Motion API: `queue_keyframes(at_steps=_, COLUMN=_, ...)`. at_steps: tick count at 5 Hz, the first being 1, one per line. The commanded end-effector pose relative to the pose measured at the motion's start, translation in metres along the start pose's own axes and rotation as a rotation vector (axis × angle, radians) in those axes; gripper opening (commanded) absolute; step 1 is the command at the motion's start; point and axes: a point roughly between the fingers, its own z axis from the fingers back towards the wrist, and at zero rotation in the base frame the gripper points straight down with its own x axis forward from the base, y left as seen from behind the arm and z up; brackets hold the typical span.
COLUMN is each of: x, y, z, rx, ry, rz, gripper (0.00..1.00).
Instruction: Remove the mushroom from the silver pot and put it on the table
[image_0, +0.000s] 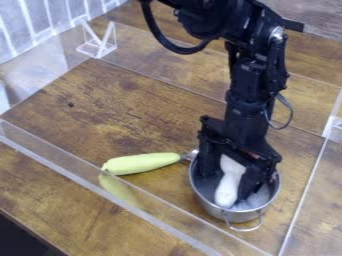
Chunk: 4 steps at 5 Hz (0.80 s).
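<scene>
The gripper (238, 180) hides much of the pot (211, 200) and the mushroom (231, 186), whose cap cannot be made out, while the arm's base runs off the top edge.

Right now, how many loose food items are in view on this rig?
2. A yellow-green vegetable lies on the table, left of the silver pot. A mushroom sits inside the pot, between the open gripper's fingers. The arm could hide others.
</scene>
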Motion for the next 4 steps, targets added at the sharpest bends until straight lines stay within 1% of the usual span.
queue_keyframes(at_steps=1, x=0.0100, y=0.0080, z=0.0162, rx=0.001, ry=-0.056, rz=0.008, gripper=1.00)
queue_keyframes(at_steps=4, x=0.0124, y=0.0104, z=0.0145, rx=-0.005, ry=-0.057, rz=-0.008, gripper=1.00)
